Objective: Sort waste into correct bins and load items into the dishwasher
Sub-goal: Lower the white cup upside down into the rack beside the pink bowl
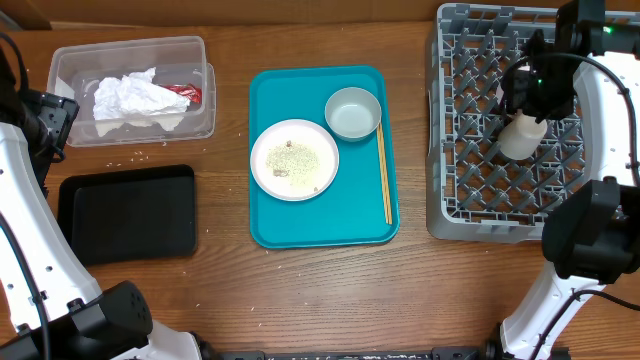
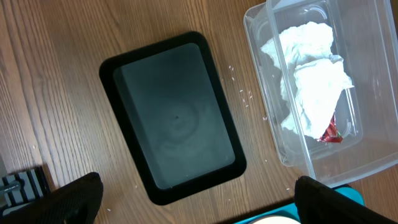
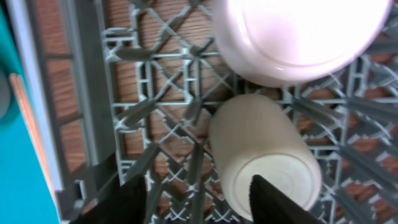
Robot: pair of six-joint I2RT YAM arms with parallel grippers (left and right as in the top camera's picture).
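Nearest the front edge, at about eight o'clock from the teal tray [image 1: 300, 225], the black tray [image 1: 128, 212] is bare, nothing sorted into it yet. The left hand [image 2: 198, 186] hangs over it, fingers spread wide and holding nothing. A few stray rice grains [image 1: 130, 158] lie on the table [image 1: 300, 300] just beyond that black tray.

In the middle, the teal tray carries what looks like the bulk of the remaining work: a white plate [image 1: 262, 150] with rice [image 1: 292, 160] scattered on it, chopsticks [image 1: 384, 175] along the tray's three o'clock edge, and a grey-white bowl [image 1: 353, 112] at one o'clock from the plate. None of these has reached the rack.

At three o'clock stands the grey rack [image 1: 445, 200]. A small white cup [image 3: 261, 155] lies on its side on the grid, and a pale pink round dish [image 3: 298, 37] sits just beyond it. The right hand [image 3: 199, 199] is right above the cup with fingers parted, apparently gripping nothing.

Farthest, at ten o'clock, the clear tub [image 1: 200, 60] holds the crumpled napkin [image 1: 130, 100] and the red wrapper [image 1: 185, 93].

So I'd judge it roughly halfway: paper and wrapper binned, two pieces racked, rice and three tray items left.

From above, the right arm hides the pink dish, and the wrist view crops it, so plate or bowl is unclear. Whether a fingertip touches the cup is also unclear.
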